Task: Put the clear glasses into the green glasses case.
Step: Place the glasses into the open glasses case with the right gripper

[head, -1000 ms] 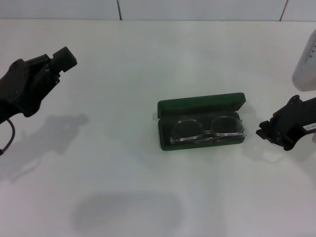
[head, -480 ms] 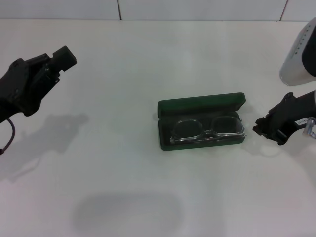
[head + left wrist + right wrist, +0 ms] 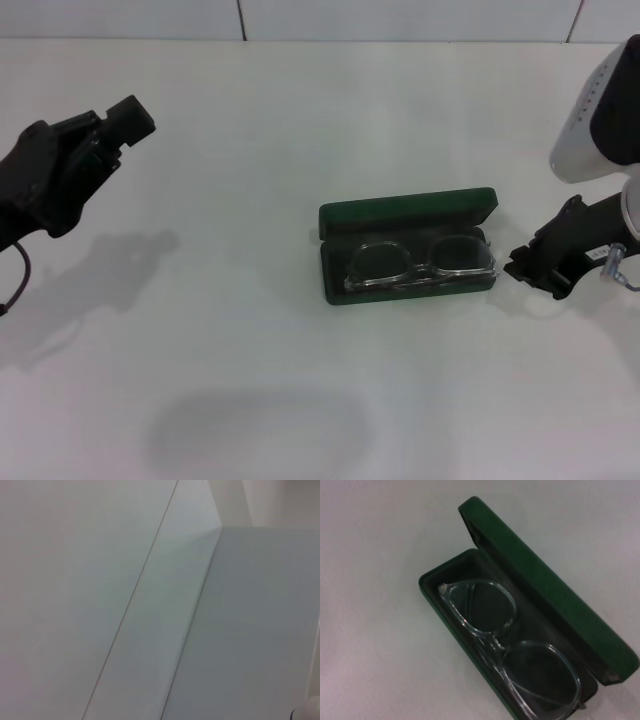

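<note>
The green glasses case (image 3: 405, 212) lies open near the middle of the white table, its lid raised at the far side. Inside it rest the clear glasses (image 3: 420, 261), folded and lying flat. The right wrist view shows the same case (image 3: 555, 610) with the glasses (image 3: 510, 640) filling its dark interior. My right gripper (image 3: 520, 266) hovers just right of the case's right end, low over the table, holding nothing. My left gripper (image 3: 125, 118) is raised at the far left, well away from the case.
The table (image 3: 300, 120) is white, with a tiled wall behind its far edge. The left wrist view shows only pale wall panels (image 3: 150, 605). The arms cast soft shadows on the table at left and front.
My right gripper has moved left toward the case's right end, and more of the white right arm has come into view. The left arm, case and glasses have not moved.
</note>
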Controlling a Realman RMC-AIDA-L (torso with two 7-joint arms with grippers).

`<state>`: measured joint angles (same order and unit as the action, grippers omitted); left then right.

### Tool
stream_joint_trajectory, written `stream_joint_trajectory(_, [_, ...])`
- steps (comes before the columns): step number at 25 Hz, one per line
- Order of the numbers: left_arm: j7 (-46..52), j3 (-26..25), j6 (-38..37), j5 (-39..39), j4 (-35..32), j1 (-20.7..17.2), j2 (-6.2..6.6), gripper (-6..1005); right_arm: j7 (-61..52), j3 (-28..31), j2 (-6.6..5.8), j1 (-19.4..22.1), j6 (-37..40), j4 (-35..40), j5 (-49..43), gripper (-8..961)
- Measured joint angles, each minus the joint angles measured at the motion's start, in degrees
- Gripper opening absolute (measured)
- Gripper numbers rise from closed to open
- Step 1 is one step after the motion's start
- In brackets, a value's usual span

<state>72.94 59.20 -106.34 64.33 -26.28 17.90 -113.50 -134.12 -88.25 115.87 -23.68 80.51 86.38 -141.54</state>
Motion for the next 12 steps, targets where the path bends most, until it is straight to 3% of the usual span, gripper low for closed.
stream_joint_trajectory(12, [0.12,0.28,-0.09,0.0,0.0,-0.5,-0.11,30,0.08,-1.48,0.01,-0.31,-1.81,-1.73,0.32,101])
